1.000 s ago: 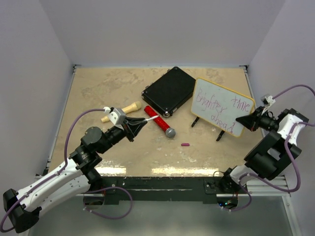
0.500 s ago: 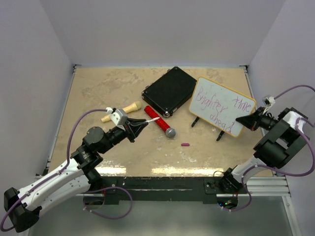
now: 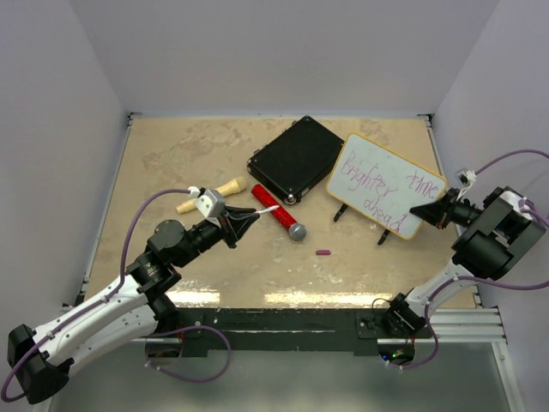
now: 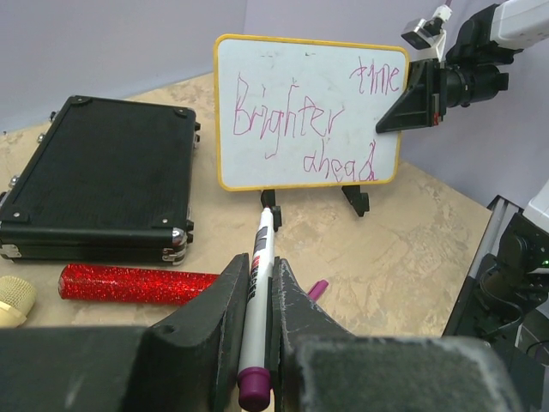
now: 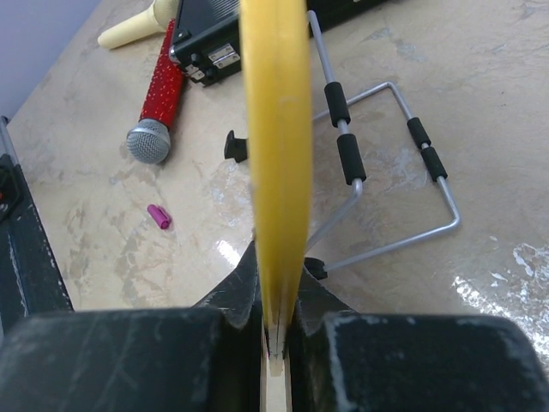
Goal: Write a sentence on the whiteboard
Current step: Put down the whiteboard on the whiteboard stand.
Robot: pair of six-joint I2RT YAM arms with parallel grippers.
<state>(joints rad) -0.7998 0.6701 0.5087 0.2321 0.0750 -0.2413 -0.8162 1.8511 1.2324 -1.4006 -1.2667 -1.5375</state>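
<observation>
Tan mottled table (image 3: 171,154), five things.
Black case (image 3: 296,159), red microphone (image 3: 276,211), cream object (image 3: 214,193), purple cap (image 3: 322,252), whiteboard (image 3: 386,182) on its feet.

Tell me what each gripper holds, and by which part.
Left gripper clamps the marker by its rear barrel, tip forward. Right gripper clamps the whiteboard by its yellow-rimmed side edge.
</observation>
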